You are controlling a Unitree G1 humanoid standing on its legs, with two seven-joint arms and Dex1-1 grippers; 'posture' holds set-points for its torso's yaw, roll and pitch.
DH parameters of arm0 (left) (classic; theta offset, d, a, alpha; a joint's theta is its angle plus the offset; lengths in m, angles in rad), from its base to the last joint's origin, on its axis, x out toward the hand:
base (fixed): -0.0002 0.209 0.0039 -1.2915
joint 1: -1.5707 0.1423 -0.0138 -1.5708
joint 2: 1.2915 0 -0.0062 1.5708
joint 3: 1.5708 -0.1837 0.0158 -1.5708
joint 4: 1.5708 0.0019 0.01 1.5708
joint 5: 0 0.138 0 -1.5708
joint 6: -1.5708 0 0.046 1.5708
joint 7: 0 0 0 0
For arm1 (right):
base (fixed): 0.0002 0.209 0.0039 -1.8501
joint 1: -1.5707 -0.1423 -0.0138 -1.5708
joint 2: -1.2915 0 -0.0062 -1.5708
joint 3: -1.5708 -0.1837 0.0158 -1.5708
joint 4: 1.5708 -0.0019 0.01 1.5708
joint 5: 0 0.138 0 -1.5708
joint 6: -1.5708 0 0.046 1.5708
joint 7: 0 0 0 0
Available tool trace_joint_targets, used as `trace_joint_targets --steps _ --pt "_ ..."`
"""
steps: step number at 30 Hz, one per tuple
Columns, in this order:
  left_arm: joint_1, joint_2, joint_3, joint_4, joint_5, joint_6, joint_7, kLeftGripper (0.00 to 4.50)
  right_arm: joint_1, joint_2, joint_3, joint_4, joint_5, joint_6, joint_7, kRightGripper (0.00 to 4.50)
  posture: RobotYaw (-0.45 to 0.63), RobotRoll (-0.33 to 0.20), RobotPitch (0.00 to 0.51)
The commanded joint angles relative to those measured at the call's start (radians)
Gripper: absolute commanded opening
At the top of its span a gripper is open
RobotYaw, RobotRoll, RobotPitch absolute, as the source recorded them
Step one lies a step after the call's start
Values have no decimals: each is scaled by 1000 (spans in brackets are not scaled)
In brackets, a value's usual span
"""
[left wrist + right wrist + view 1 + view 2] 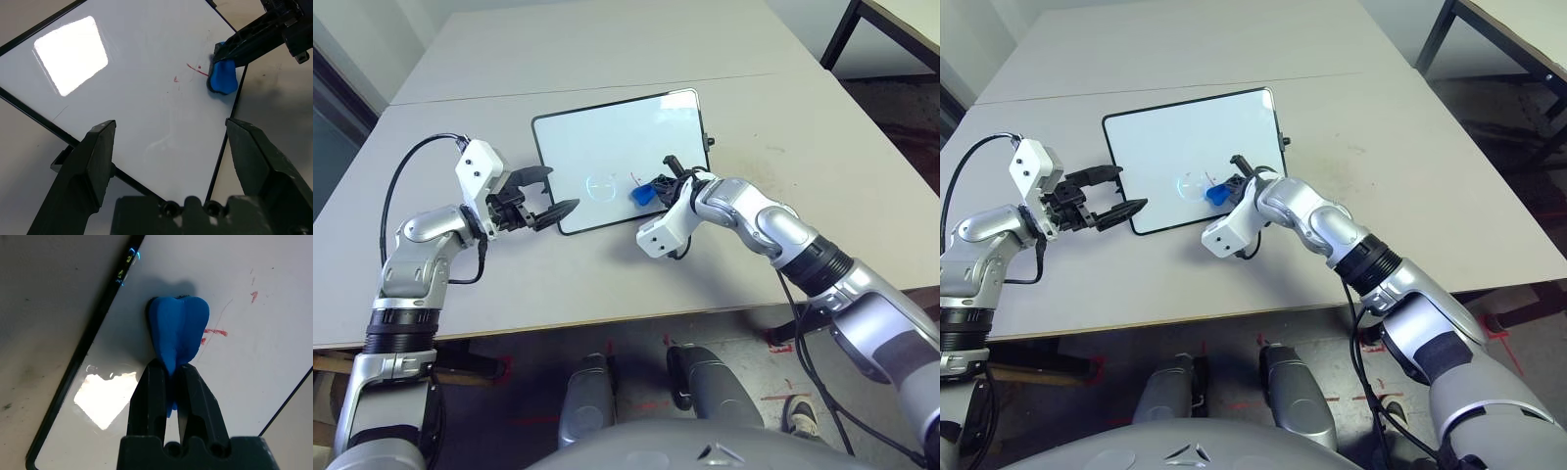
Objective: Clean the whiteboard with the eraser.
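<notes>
The whiteboard lies flat on the grey table, and the right gripper has its two fingers pinched tight on the blue eraser, which presses on the board's surface near its front edge, just beside some small red marks. The left gripper is at the board's left near corner, with jaws spread wide and holding nothing.

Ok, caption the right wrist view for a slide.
Right gripper pinches the blue eraser against the whiteboard, beside faint red marks.
</notes>
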Motion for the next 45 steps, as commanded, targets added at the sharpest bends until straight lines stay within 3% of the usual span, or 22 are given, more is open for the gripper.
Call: trace_joint_targets --steps 1,26,45 --pt "14 7 0 -19 9 5 -3 4500 44 -17 44 43 -11 -14 59 111 -107 0 124" --pt "25 -1 5 -23 12 -4 13 4500 -116 141 -24 197 5 88 -172 110 -83 0 109" --pt "18 -11 -7 -19 14 -6 15 4500 -3 29 36 93 6 5 -6 109 -97 0 110"
